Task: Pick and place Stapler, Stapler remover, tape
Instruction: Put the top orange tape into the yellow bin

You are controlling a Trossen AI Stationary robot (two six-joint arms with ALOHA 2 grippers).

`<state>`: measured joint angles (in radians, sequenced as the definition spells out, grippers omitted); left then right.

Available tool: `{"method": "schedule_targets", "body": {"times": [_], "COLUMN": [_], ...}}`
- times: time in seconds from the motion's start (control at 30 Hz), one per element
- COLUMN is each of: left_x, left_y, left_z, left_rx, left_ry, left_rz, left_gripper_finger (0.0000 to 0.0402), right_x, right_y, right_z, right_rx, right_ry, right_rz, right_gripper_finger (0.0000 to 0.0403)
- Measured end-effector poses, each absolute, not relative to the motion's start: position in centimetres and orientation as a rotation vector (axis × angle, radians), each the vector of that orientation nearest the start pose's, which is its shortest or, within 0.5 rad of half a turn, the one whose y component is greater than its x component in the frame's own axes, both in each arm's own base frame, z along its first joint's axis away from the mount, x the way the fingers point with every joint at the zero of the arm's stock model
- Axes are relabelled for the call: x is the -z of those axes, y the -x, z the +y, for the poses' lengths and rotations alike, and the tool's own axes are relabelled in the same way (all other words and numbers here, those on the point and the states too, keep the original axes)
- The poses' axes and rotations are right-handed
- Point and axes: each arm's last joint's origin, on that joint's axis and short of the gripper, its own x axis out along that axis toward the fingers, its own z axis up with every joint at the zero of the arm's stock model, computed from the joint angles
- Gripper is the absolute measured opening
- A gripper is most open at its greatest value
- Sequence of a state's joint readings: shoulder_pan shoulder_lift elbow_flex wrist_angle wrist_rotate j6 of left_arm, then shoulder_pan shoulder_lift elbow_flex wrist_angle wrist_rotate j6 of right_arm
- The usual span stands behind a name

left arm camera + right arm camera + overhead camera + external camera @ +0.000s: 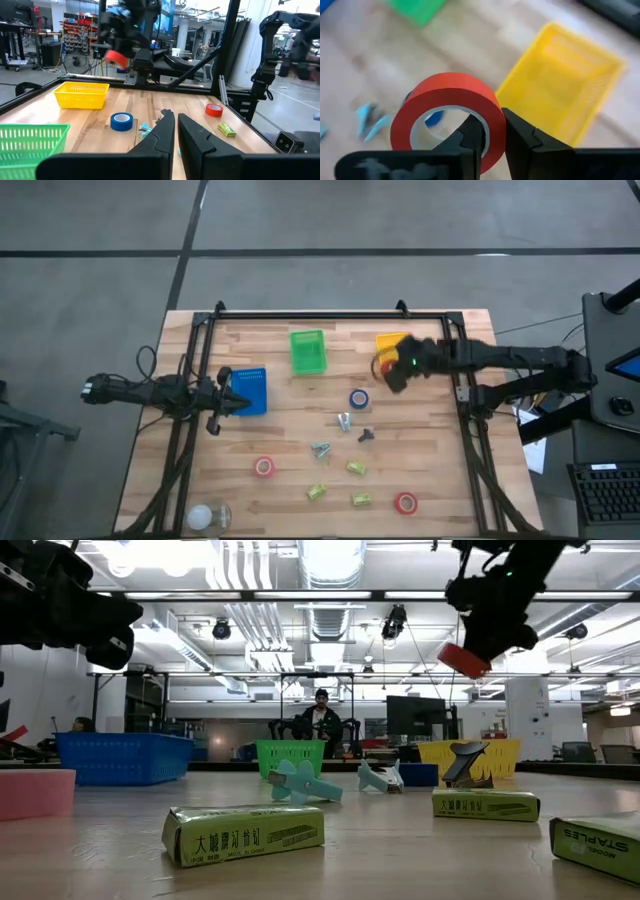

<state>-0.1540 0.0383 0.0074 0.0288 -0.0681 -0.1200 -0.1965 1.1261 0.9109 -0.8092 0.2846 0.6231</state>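
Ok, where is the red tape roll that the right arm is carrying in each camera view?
High view: mostly hidden under the right gripper, beside the yellow basket.
Low view: red tape roll hangs high at right, under the gripper.
Left wrist view: roll in the air, above and behind the basket.
Right wrist view: roll pinched by its wall between the fingers, basket behind.
Shared landmark: the yellow basket.

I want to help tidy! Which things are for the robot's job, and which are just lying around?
For the job:
- red tape, held in the right gripper near the yellow basket
- blue tape
- removers
- staple boxes, probably

Just lying about:
- white round thing at the table's corner
- left gripper, shut, waiting by the blue basket
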Motion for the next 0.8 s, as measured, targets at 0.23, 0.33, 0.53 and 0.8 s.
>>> {"method": "schedule_targets", "body": {"times": [0.23, 0.33, 0.53, 0.8], "left_x": [-16.6, -16.6, -16.6, -16.6], "left_y": [-9.9, -9.9, -9.9, -9.9], "left_z": [-1.3, -1.3, -1.3, -1.3], "left_rx": [0.086, 0.086, 0.086, 0.086], "left_ry": [0.120, 0.120, 0.120, 0.120], "left_rz": [0.008, 0.008, 0.008, 0.007], "left_gripper_finger": [0.0026, 0.0026, 0.0026, 0.0026], "right_x": [-26.3, -25.6, -23.2, -20.5], "right_y": [-19.9, -20.1, -21.0, -22.6], "right_z": [-10.3, -12.5, -16.3, -19.3], "right_rx": [0.792, 0.798, 0.849, 0.831], "right_ry": [-0.601, -0.637, -0.659, -0.665], "right_rz": [0.914, 0.962, 1.106, 1.272], "right_gripper_finger": [0.0058, 0.0058, 0.0058, 0.0059]}}
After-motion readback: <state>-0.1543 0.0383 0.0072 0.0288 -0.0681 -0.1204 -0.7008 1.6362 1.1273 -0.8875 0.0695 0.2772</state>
